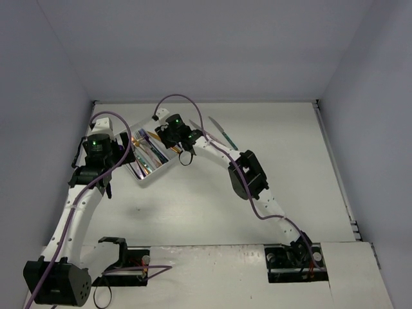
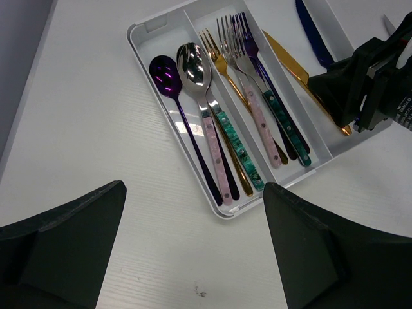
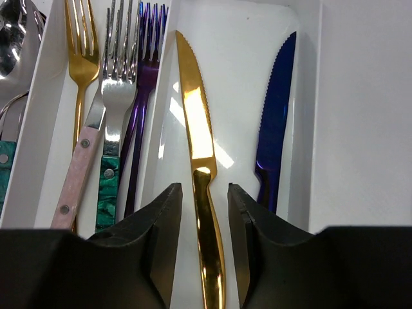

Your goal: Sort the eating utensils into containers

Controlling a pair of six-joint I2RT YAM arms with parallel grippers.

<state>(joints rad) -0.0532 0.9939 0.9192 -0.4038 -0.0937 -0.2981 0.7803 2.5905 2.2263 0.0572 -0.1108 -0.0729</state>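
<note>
The white three-compartment tray (image 2: 145,38) holds the utensils. One compartment has a purple spoon (image 2: 164,69) and a silver spoon (image 2: 193,61), the middle one several forks (image 2: 238,45). In the third lie a gold knife (image 3: 193,109) and a dark blue knife (image 3: 277,109). My right gripper (image 3: 205,199) is low over the tray, open. Its jaws straddle the gold knife's handle with a gap on each side. My left gripper (image 2: 193,257) is open and empty above bare table just off the tray's near end. A teal-handled knife (image 1: 223,133) lies on the table right of the tray.
The tray (image 1: 149,164) sits at an angle at the back left, near the left wall. A second slim utensil (image 1: 195,125) lies beside the teal-handled knife, partly behind the right arm. The right arm's elbow (image 1: 248,174) hangs over the table's middle.
</note>
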